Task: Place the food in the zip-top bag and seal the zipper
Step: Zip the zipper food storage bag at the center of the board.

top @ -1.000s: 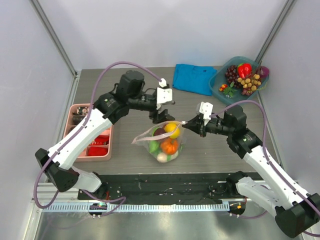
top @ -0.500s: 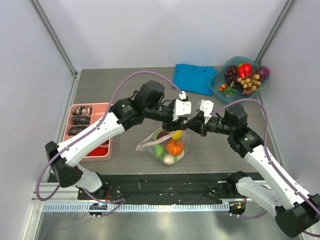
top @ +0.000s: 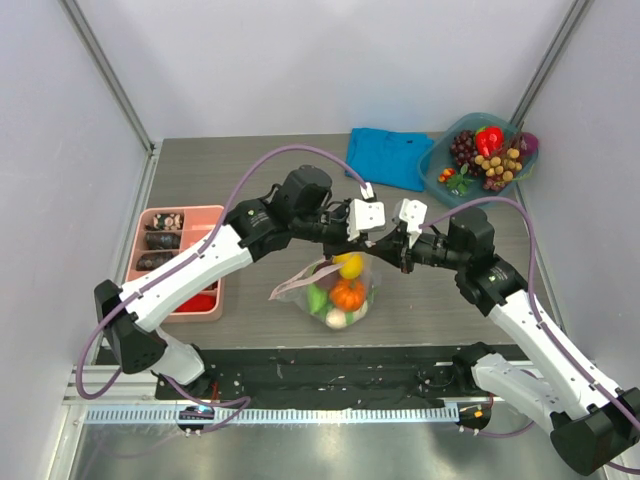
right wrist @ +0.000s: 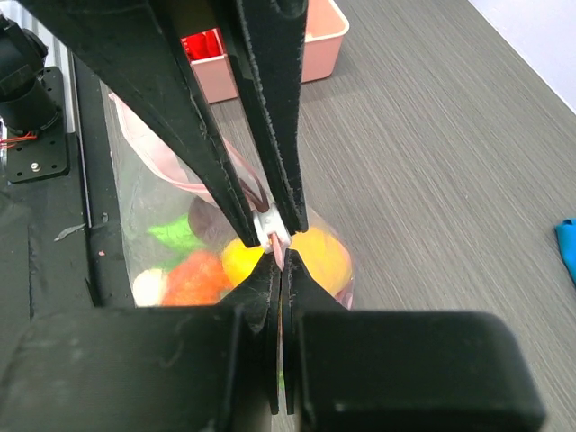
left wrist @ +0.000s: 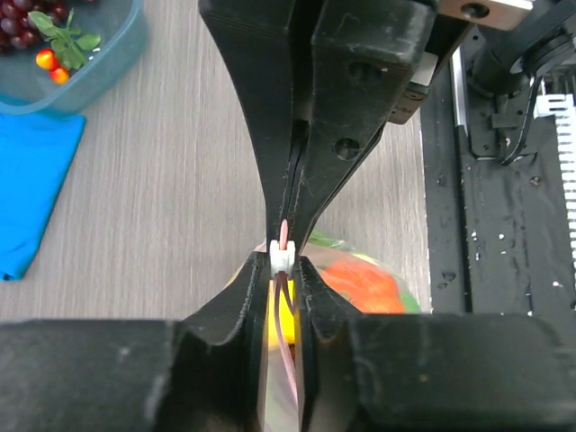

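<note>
The zip-top bag [top: 335, 292] hangs in the middle over the table, with the food inside: a yellow piece [top: 350, 265], an orange one [top: 348, 294], green and beige ones below. My right gripper [top: 386, 246] is shut on the pink end of the zipper [right wrist: 283, 256] at the bag's top right corner. My left gripper [top: 367, 238] meets it tip to tip. Its jaws pinch the zipper's small white slider [left wrist: 283, 255], and the pink strip runs back between its fingers [left wrist: 247, 297]. The rest of the bag's mouth sags open to the left [top: 298, 284].
A pink compartment tray [top: 216, 290] stands at the left. A folded blue cloth [top: 388, 157] lies at the back. Beside it a teal bowl [top: 437, 170] holds more toy fruit. A black mat [top: 330, 365] runs along the near edge between the arm bases.
My left arm has moved a little right and down to the bag's top right corner, and its jaws have narrowed onto the white slider. My right gripper has kept its hold and place.
</note>
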Robot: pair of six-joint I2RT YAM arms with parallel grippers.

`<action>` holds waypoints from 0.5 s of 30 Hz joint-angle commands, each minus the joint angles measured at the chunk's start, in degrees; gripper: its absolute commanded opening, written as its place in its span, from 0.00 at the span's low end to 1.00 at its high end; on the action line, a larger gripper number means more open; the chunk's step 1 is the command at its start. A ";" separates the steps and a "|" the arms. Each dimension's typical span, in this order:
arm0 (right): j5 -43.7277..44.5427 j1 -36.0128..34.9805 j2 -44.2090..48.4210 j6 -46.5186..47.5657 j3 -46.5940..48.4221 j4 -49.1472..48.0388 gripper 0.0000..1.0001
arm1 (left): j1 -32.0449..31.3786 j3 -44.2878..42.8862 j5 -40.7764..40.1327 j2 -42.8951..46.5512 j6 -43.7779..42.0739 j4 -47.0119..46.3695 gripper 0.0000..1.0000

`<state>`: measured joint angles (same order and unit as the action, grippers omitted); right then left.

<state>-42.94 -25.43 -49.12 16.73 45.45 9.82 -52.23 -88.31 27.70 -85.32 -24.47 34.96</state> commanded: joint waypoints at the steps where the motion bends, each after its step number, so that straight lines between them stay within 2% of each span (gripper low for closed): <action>1: 0.92 -0.23 1.57 -0.82 3.07 -2.79 0.01 | 0.28 1.65 -1.16 1.73 -1.19 2.04 0.14; 10: 7.33 -0.23 2.72 -4.60 2.80 -2.88 0.01 | 2.65 6.04 -2.47 4.46 -2.43 9.60 0.15; 15: 14.00 -0.23 3.42 -7.67 2.10 -3.23 0.01 | 4.59 9.12 -2.74 6.91 -1.37 12.06 0.15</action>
<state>-36.40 -25.89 -48.07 12.47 45.45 11.31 -49.39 -81.87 26.70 -81.43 -26.09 39.51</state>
